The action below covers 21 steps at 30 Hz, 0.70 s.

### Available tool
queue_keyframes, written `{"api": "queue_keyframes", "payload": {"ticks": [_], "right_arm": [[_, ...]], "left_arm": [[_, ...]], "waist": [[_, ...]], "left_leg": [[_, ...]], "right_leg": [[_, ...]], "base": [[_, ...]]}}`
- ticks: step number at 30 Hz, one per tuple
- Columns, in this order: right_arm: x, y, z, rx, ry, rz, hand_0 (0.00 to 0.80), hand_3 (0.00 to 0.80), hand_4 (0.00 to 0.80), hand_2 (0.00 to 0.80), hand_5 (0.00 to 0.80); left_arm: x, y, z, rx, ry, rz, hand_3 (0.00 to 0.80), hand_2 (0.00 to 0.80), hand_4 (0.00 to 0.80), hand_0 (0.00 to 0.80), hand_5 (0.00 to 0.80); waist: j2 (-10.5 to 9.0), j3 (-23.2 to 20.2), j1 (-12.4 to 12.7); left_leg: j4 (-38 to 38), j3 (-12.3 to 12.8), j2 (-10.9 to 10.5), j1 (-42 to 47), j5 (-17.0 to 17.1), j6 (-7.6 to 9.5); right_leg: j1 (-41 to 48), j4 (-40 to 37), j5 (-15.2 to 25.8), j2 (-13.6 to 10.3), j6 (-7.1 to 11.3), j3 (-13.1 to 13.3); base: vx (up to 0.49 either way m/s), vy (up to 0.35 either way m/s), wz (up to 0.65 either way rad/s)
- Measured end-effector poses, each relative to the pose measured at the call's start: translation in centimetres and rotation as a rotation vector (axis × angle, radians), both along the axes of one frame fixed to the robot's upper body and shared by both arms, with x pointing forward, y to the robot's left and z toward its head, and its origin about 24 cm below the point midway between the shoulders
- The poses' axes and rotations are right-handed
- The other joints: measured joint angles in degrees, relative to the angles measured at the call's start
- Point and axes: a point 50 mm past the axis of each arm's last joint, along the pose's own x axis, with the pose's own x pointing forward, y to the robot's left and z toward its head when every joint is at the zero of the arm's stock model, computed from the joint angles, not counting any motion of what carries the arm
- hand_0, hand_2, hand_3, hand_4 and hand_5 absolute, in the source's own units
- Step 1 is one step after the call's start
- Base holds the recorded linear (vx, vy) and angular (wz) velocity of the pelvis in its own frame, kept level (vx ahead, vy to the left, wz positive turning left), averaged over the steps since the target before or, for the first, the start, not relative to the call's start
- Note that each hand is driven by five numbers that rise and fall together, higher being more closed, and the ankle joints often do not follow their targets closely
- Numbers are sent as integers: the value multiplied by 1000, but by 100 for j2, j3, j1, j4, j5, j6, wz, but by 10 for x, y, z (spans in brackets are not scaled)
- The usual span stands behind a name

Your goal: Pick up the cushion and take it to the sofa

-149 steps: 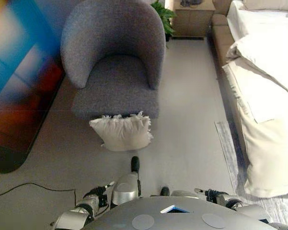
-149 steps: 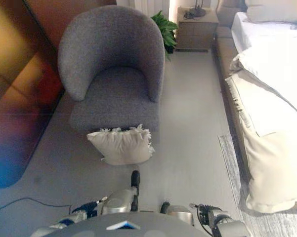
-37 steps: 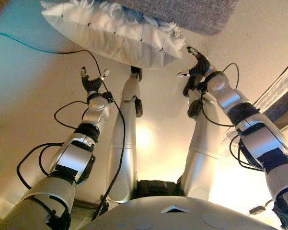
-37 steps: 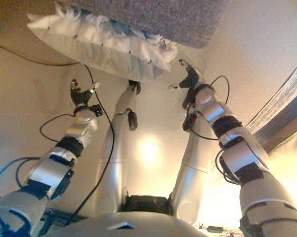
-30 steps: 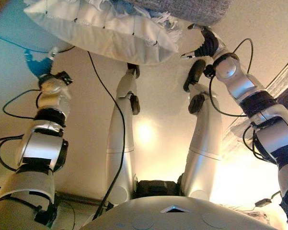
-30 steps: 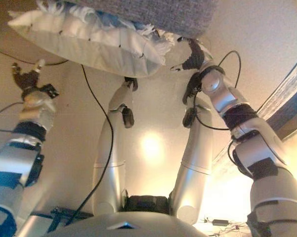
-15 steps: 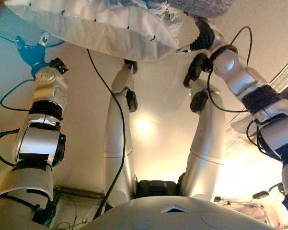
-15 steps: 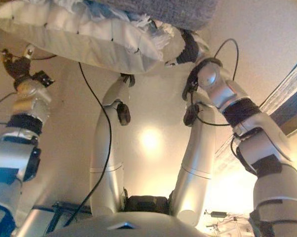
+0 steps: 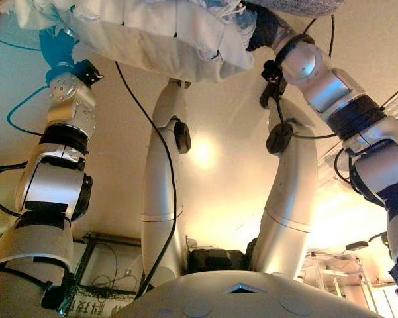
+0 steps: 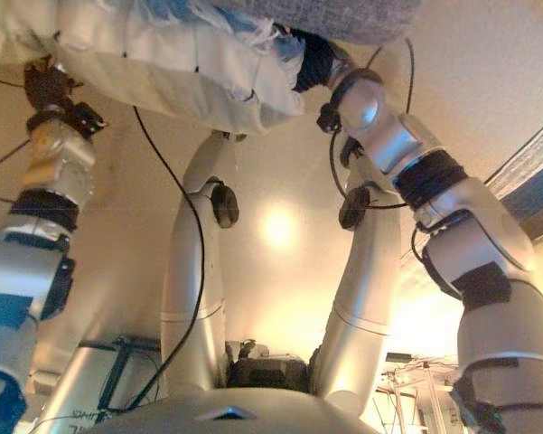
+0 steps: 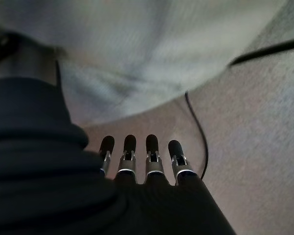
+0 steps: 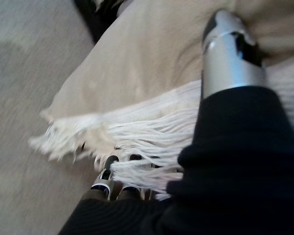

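Cushion (image 9: 152,36) lies on the floor (image 9: 212,192) against the foot of the grey armchair (image 10: 343,16), cream-coloured, its fringed edge (image 12: 137,132) trailing toward the right side — and both arms are reaching in at its two ends. The right hand (image 12: 230,54) is at the fringed end: the thumb lies on top of the cream fabric while the fingers (image 12: 110,169) sit beneath the fringe, but it hasn't pinched that edge yet. The left hand (image 11: 137,161) is at the opposite end, fingers straight in a row and spread loosely, tips close under the cushion's bulging underside but clasping nothing. Bare pale floor spreads on the left past that end, open room there; on the right, the edge of a striped rug (image 10: 533,154) lies near the arm.
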Motion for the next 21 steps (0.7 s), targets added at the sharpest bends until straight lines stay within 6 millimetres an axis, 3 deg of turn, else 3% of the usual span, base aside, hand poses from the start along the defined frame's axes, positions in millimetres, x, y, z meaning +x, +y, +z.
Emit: {"api": "queue_keyframes", "payload": {"ticks": [5, 6, 7, 9, 10, 11, 21], "right_arm": [[1, 3, 3, 29, 17, 14, 0, 0, 0, 0, 0], [1, 4, 4, 45, 16, 15, 0, 0, 0, 0, 0], [1, 3, 6, 65, 13, 12, 0, 0, 0, 0, 0], [1, 4, 8, 106, 13, 7, 0, 0, 0, 0, 0], [1, 4, 9, 137, 12, 6, 568, 568, 568, 568, 568], [1, 4, 11, 161, 10, 5, 800, 800, 800, 800, 800], [3, -9, 16, 274, -30, -60, 800, 800, 800, 800, 800]], "left_arm": [[5, -19, -11, -126, -12, -108, 0, 0, 0, 0, 0], [7, -25, -13, -154, -22, -167, 486, 486, 486, 486, 486], [8, -30, -13, -174, -37, -216, 800, 800, 800, 800, 800], [11, -39, -10, -200, -76, -284, 800, 800, 800, 800, 800], [10, -40, -10, -214, -94, -307, 800, 800, 800, 800, 800], [11, -41, -8, -234, -116, -331, 800, 800, 800, 800, 800], [4, -55, -21, -259, -166, -478, 800, 800, 800, 800, 800]], "waist": [[185, -16, -3], [216, -17, -8], [239, -14, -6], [307, -23, -6], [312, -23, -7], [321, -18, -7], [322, -17, 6]], "left_leg": [[-12, 20, -7, -76, 6, 6], [-23, 18, -3, -108, 4, 6], [-24, 20, 0, -134, 5, 8], [-27, 27, 12, -196, 6, 11], [-26, 30, 13, -223, 7, 12], [-26, 26, 17, -260, 8, 12], [-31, 14, 8, -377, 30, 35]], "right_leg": [[-126, 68, -11, -16, -12, 33], [-160, 69, -10, -12, -13, 32], [-190, 71, -11, -11, -14, 32], [-236, 61, -10, -10, -14, 22], [-263, 55, -9, -10, -12, 21], [-286, 48, -9, -6, -12, 11], [-368, 12, -3, 0, 7, 7]], "base": [[36, 63, 4], [46, 41, 3], [46, 38, 4], [40, 11, 4], [31, -22, 2], [20, -31, 2], [-68, -108, 2]]}}
